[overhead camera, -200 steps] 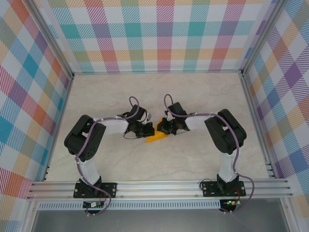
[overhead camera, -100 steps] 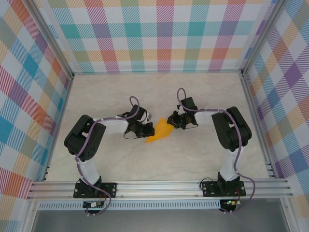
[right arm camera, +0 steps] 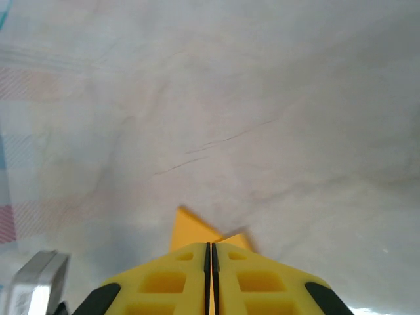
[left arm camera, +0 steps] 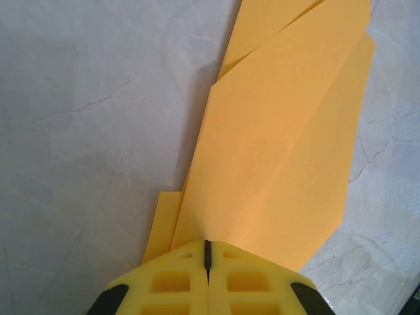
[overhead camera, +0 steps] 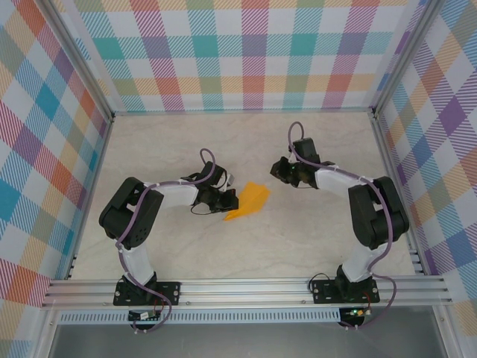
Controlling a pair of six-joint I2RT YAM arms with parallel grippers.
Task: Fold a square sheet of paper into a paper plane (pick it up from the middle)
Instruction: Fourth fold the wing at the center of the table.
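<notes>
Pinching one end of the folded orange-yellow paper sheet (left arm camera: 282,151), the left gripper (left arm camera: 207,246) has its yellow fingers pressed tight together on it, low over the pale marbled tabletop (overhead camera: 186,246). The paper fans out in layered, creased flaps near the table's middle. The right gripper (overhead camera: 277,170) hangs apart beyond it, closed and empty, with a stretch of tabletop between them. Bright checked walls (overhead camera: 246,60) enclose the table.

Paper plane (overhead camera: 252,200), mid-frame, plain orange-yellow; bench (overhead camera: 246,246) cream, marbled with thin grey veins; walls (overhead camera: 246,52) pastel plaid of teal, pink, orange and purple; left claw (left arm camera: 207,244) and right claw (right arm camera: 211,247) bright yellow; arms (overhead camera: 175,195) black and white, cables (overhead camera: 206,158) purple.
</notes>
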